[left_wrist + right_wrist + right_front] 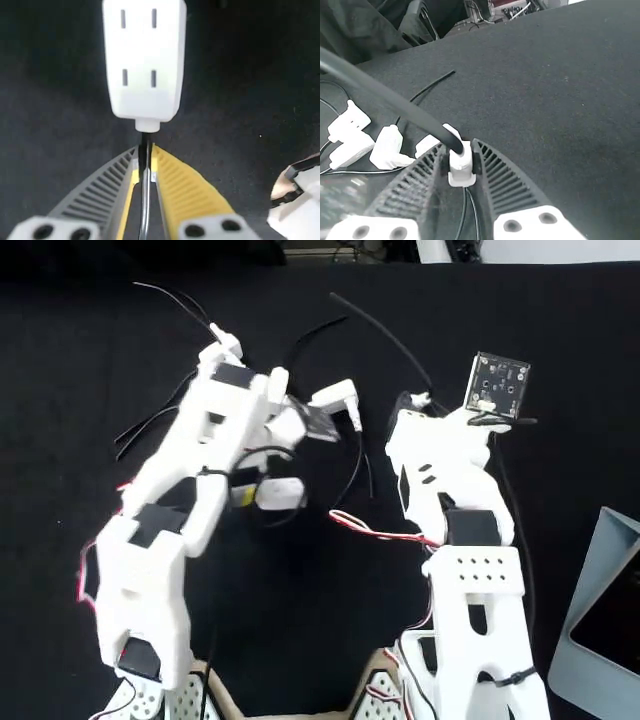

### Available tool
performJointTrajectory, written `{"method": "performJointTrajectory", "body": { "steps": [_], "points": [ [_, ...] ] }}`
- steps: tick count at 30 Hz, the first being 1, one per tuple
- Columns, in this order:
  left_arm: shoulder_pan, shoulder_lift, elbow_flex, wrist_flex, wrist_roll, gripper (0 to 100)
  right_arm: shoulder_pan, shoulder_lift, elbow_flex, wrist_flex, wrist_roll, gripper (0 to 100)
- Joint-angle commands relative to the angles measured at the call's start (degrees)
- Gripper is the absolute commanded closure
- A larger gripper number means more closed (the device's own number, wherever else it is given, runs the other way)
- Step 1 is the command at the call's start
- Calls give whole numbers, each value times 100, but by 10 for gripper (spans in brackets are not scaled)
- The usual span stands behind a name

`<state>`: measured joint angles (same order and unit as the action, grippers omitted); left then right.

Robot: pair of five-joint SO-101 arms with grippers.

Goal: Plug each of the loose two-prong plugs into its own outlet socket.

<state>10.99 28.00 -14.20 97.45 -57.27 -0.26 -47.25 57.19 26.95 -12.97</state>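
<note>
A white outlet block (144, 60) with two pairs of slots lies on the black cloth just ahead of my left gripper (144, 157). That gripper is shut on the black cord (145, 145) leaving the block's end. From above, the same block (338, 397) sits beside the left gripper (300, 425). My right gripper (461, 167) is shut on a white two-prong plug (459, 165) with a thick black cord (380, 95) running off it. In the high view the right gripper (412, 405) stands right of the outlet block, a short gap apart.
Several other white plug pieces (387, 147) with thin black cords lie on the cloth beyond the right gripper. Another white piece (278, 493) rests under the left arm. Loose black cables (370, 325) cross the back of the table. A grey box (605, 610) stands at the right edge.
</note>
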Motion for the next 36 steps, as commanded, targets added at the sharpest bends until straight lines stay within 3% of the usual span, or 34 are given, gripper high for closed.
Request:
{"method": "performJointTrajectory", "body": {
  "steps": [1, 8, 10, 13, 19, 25, 30, 36],
  "points": [
    [-497, -879, 593, -563, 589, 971, -158, -136, -215, 35, -53, 987],
    [-497, -1767, 2932, -2426, 1319, 968, -273, -110, -189, 35, -53, 987],
    [-418, -2022, 3512, -2822, 1538, 918, -273, -110, -189, 44, -53, 987],
    [-374, -2497, 4031, -3121, 2119, 809, -281, -110, -136, 44, -53, 987],
    [-576, -3684, 4347, -3165, 2462, 791, -791, -101, -171, 404, -53, 986],
    [-1253, -4651, 4690, -3209, 2892, 794, -1389, 101, -189, 457, 264, 986],
    [-1982, -5231, 5068, -3253, 3666, 795, -1846, 892, -462, 440, 281, 986],
    [-2730, -5732, 6255, -4545, 4545, 795, -2356, 1877, -971, 475, 316, 986]
  ]
}}
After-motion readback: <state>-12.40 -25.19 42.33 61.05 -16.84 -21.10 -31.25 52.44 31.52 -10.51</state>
